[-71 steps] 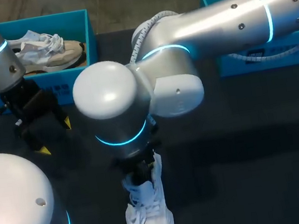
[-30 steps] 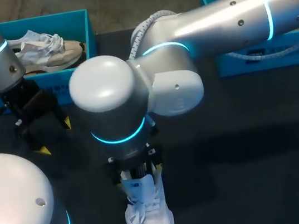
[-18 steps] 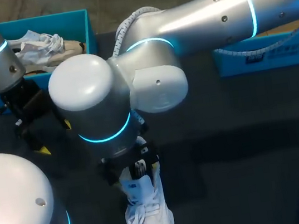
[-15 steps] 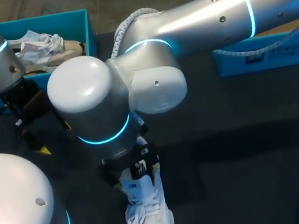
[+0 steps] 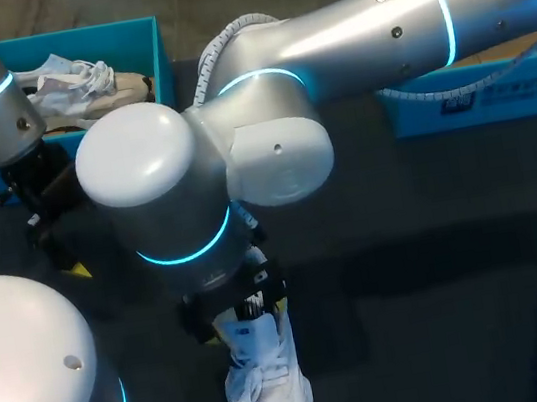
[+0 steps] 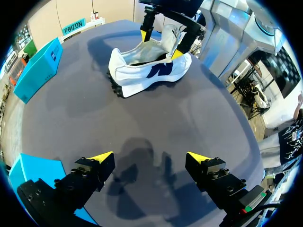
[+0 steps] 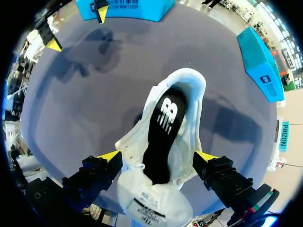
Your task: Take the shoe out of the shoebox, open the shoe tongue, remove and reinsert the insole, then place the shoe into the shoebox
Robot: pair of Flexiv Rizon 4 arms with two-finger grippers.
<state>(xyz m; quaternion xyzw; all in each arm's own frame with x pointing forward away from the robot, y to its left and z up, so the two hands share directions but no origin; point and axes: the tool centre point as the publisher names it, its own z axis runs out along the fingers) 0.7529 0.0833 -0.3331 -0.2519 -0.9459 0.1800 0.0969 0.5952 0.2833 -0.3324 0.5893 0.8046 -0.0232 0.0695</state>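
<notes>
The white shoe lay on the dark tabletop where it had been, well apart from the blue shoebox at the far left, its black insole showing inside the opening. Since the earlier frames the right arm's bulky wrist had swung toward the left side of the head view, while the right gripper hung over the shoe with its fingers spread to either side of it. The left gripper had not moved, hovering spread and empty above bare tabletop near the shoebox.
</notes>
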